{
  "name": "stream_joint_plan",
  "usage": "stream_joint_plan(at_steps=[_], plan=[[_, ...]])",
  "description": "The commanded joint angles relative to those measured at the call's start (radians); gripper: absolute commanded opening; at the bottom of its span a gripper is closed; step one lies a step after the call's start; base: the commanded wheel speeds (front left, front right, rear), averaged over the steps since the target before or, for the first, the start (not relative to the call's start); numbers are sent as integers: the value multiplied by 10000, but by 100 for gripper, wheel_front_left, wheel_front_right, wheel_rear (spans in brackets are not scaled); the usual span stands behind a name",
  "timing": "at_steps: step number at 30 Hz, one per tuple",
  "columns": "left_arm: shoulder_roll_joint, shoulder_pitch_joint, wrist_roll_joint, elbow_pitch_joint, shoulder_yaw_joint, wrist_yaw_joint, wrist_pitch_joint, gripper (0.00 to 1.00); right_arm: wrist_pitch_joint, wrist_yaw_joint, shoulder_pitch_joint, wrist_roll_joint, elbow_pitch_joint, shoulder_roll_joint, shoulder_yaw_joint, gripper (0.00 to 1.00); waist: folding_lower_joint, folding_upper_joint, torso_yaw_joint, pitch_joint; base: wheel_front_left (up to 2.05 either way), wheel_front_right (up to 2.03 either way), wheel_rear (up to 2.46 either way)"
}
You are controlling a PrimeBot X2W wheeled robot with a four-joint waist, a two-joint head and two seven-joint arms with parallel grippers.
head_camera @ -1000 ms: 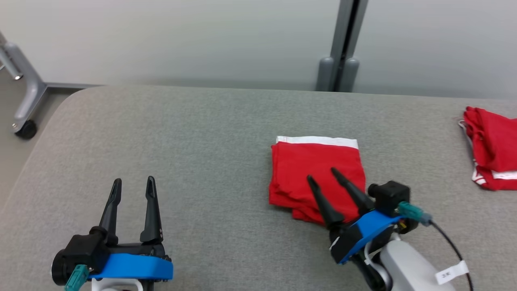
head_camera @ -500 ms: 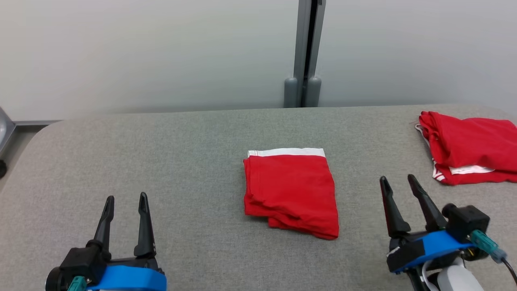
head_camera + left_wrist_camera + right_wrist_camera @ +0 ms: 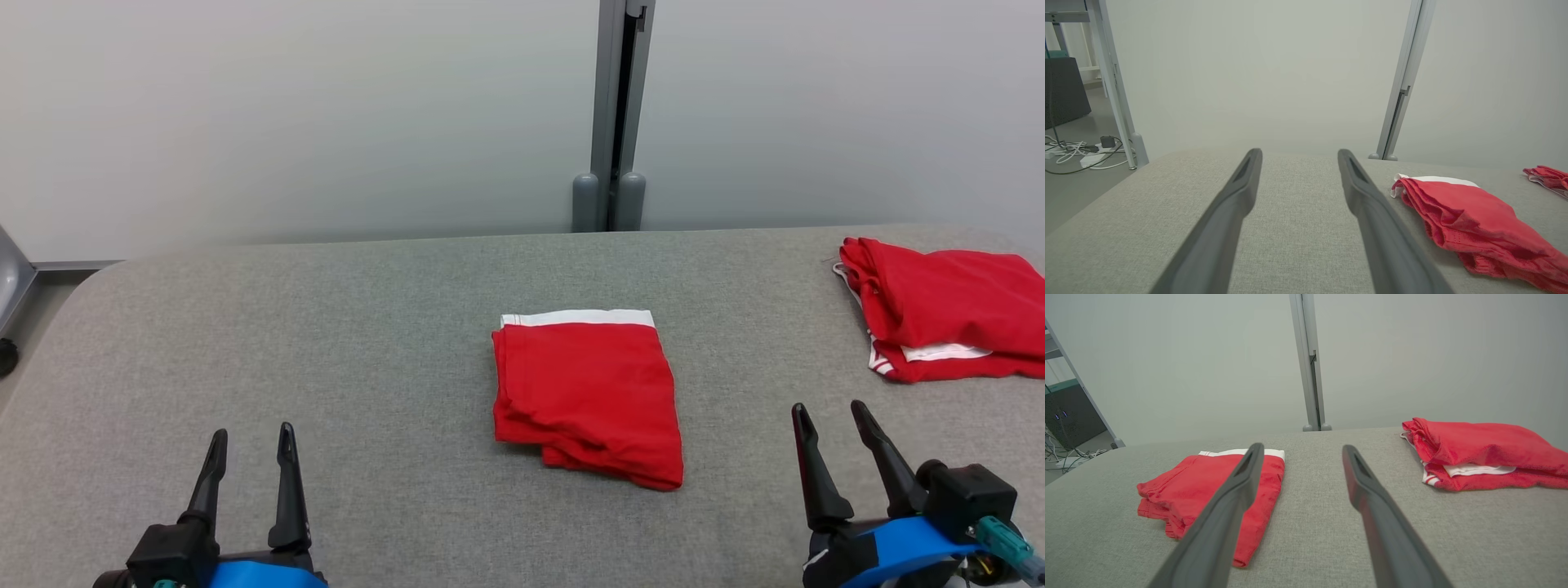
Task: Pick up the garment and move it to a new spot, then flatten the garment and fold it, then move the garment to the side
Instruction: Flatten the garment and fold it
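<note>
The red garment (image 3: 584, 392) lay folded near the middle of the grey counter (image 3: 326, 343). It was a flat, roughly square packet with a white band (image 3: 578, 318) along its far edge. Its stacked layers showed at its left and near edges, and the near right corner stuck out a little. It lay apart from both hands.

The left hand (image 3: 252, 431) sat at the lower left of the head view. Its two dark fingers were spread apart and pointed away from the robot, with bare counter between them. In the left wrist view the garment (image 3: 1470, 212) lay to the right of those fingers, just beyond the right one and not touching it.

The right hand (image 3: 829, 407) sat at the lower right, its fingers likewise parted and empty, leaning slightly to the left. In the right wrist view the garment (image 3: 1184, 486) lay partly behind the left finger, and the gap between the fingers showed plain counter. Both hands hung well above the counter.

A second red pile (image 3: 947, 327), loosely folded with white trim showing, lay at the far right of the counter, well apart from the garment. A grey post (image 3: 616, 106) rose against the pale wall (image 3: 286, 114) behind the counter. In the left wrist view, cables (image 3: 1073, 149) lay on the floor at the left.
</note>
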Motion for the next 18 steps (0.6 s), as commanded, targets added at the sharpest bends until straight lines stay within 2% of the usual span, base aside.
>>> stream_joint_plan(at_steps=[1, 14, 18], plan=[[77, 139, 15, -59, 2, 48, 39, 100, 120, 2, 247, -110, -174, 32, -39, 100, 1, 0, 36, -2, 0, 0, 0], [137, 222, -88, -137, -115, 154, 125, 100, 373, 2, 484, 46, -499, 37, -57, 100, 1, 0, 143, 55, 0, 0, 0], [158, 123, -160, -135, -130, 173, 114, 100, 408, 2, 127, -35, -493, 35, -155, 100, 1, 0, 177, 102, 0, 0, 0]])
